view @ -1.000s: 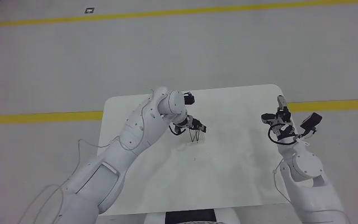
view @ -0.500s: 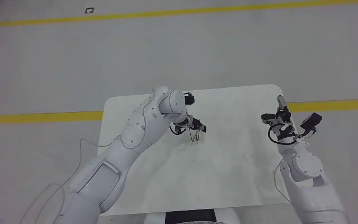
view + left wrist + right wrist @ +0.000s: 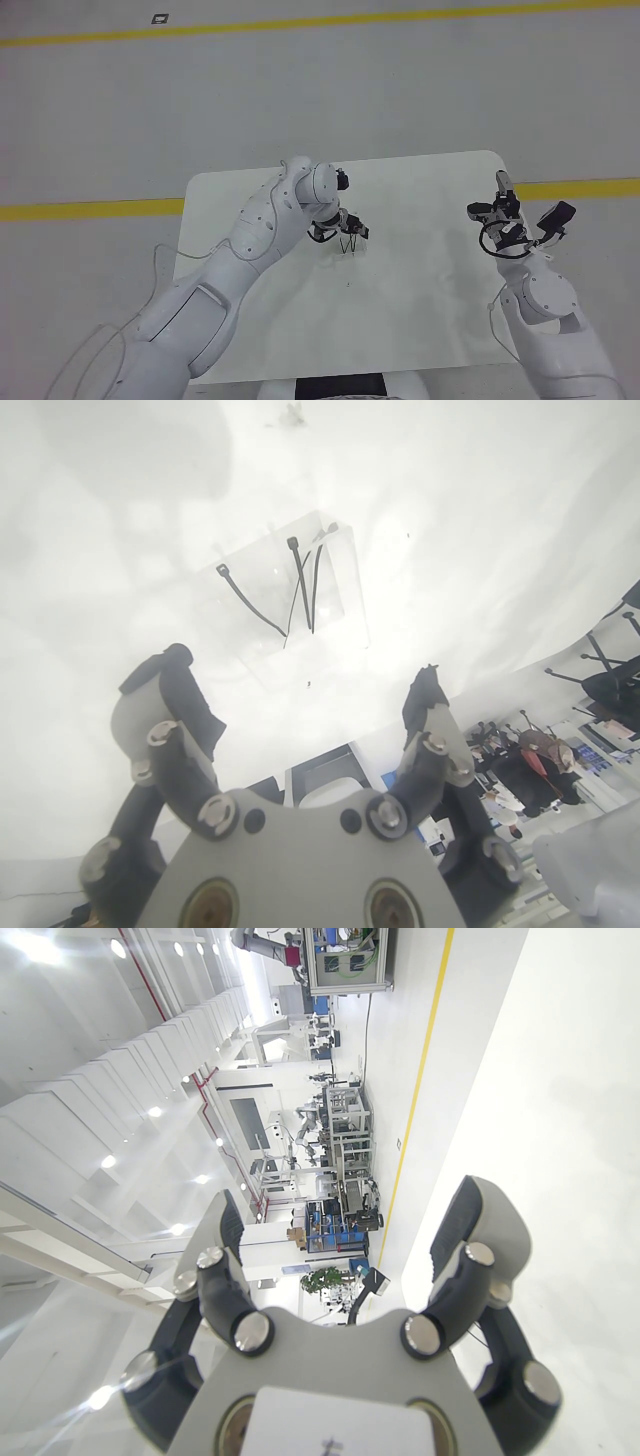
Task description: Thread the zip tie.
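Zip ties (image 3: 300, 585), thin and black, lie loose and partly crossed inside a small clear box (image 3: 357, 590) that sits on the white table (image 3: 420, 300), close to its middle and a little to the left. Just above the box is the left gripper (image 3: 302, 665), its fingers spread wide with nothing between them and apart from the ties. Well apart from the box, at the table's right edge, the right gripper (image 3: 347, 1193) points toward the far side, likewise spread wide and holding nothing.
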Tool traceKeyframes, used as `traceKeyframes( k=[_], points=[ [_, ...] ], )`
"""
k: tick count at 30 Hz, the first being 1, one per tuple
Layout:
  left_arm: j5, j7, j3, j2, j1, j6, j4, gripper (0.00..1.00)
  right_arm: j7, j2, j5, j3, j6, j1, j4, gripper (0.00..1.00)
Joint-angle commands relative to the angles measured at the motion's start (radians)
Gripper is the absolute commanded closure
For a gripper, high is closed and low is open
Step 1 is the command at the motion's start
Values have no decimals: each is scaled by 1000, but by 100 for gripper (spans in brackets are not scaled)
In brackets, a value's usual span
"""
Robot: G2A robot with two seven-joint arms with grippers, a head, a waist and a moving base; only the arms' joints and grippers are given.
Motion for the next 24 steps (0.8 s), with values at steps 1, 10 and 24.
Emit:
traceKeyframes(
  k=[1, 10, 24],
  points=[
    [0, 0, 0, 0, 0, 0, 0, 0, 0, 0, 0, 0, 0, 0, 0, 0],
    [-22, 23, -22, 0, 4, 0, 13, 0, 0, 0, 0, 0, 0, 0, 0, 0],
    [1, 32, -42, -6, 0, 0, 27, 0, 0, 0, 0, 0, 0, 0, 0, 0]
  ],
)
